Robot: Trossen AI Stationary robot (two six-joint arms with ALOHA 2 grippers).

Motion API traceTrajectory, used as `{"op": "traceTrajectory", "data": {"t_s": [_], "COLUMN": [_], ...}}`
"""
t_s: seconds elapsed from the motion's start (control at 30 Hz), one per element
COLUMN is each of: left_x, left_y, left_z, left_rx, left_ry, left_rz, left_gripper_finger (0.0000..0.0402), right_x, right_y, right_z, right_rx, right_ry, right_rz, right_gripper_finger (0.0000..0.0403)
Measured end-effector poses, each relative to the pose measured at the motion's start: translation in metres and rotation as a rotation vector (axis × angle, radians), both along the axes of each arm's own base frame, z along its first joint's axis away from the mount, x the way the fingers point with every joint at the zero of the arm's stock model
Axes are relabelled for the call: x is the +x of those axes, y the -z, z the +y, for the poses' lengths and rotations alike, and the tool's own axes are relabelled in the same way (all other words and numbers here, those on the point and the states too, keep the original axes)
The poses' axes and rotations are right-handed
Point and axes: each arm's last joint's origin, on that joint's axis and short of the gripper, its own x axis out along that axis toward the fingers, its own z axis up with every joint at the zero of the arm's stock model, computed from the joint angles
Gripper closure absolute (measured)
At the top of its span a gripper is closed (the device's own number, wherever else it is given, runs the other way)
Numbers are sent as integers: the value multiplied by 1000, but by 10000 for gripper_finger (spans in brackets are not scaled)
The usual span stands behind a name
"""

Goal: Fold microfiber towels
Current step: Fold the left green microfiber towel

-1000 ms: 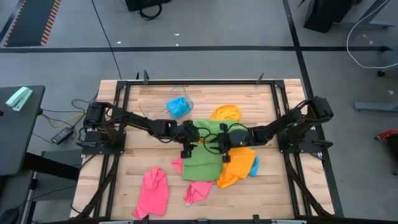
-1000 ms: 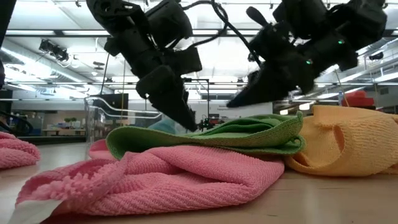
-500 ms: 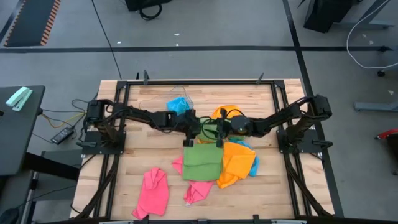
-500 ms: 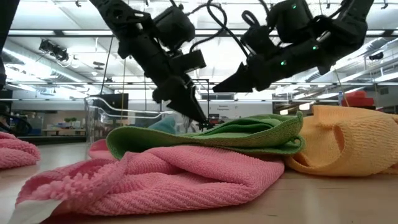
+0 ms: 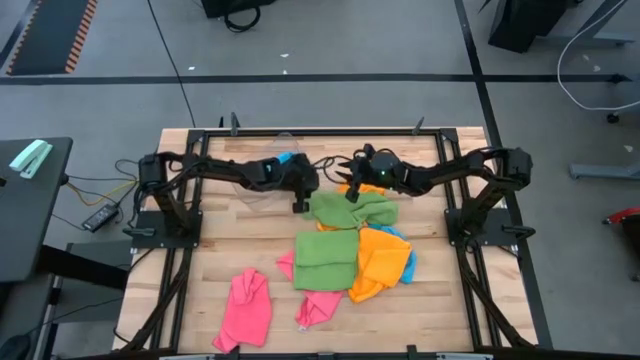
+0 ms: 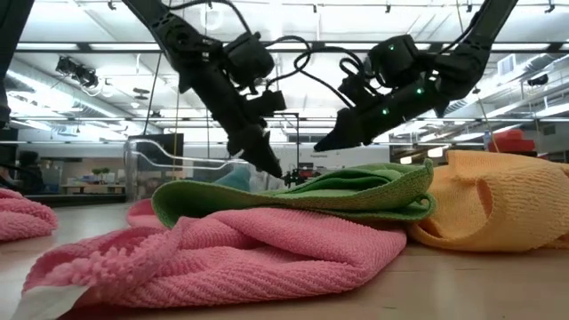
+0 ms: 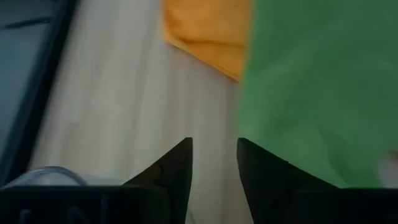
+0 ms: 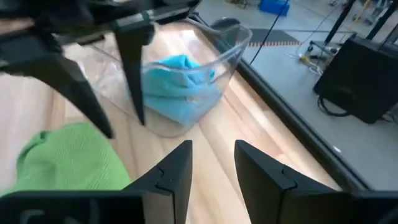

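- The green towel (image 5: 335, 240) lies mid-table, half folded, over the pink (image 5: 245, 308) and orange (image 5: 380, 262) ones; another green towel beyond it looks bunched.
- The left gripper (image 5: 299, 205), narrowly parted and empty, hangs just beside the bunched towel's left edge.
- The right gripper (image 5: 352, 192), likewise narrow and empty, hovers over its far edge.

Robotics lab: framed wooden table (image 5: 250, 260)

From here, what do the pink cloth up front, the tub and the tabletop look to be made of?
Pink towel: soft looped microfiber by its ribbed, nubby pile.
Tub: clear glossy plastic, seemingly; the blue cloth shows through its wall.
Table: pale wood planks, with visible grain and seams.
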Motion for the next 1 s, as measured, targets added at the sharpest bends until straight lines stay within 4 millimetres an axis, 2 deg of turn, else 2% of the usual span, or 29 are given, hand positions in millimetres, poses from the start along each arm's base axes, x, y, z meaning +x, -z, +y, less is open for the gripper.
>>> {"op": "traceTrajectory", "data": {"t_s": [0.13, 0.3, 0.53, 0.7, 0.83, 1.0], "left_x": [0, 8, 10, 4, -6, -15], "left_y": [-1, -10, -10, -17, -37, -42], "left_z": [9, 6, -6, -17, -29, -43], "left_rx": [17, 62, -46, -81, -106, -188], "left_ry": [-32, 5, 185, 218, 232, 213], "left_rz": [-95, -190, -212, -164, -136, -69], "left_gripper_finger": [281, 291, 293, 301, 307, 313], "right_x": [1, 2, 1, 0, -2, -4], "right_y": [-3, -5, -2, -1, -13, -19], "right_z": [1, 0, 1, 10, 17, 30], "right_rx": [-21, -44, -38, -43, -53, 63], "right_ry": [-14, -20, -26, -59, -82, -161], "right_rz": [-30, -32, -2, 51, 37, 15], "right_gripper_finger": [274, 274, 274, 274, 274, 274]}}
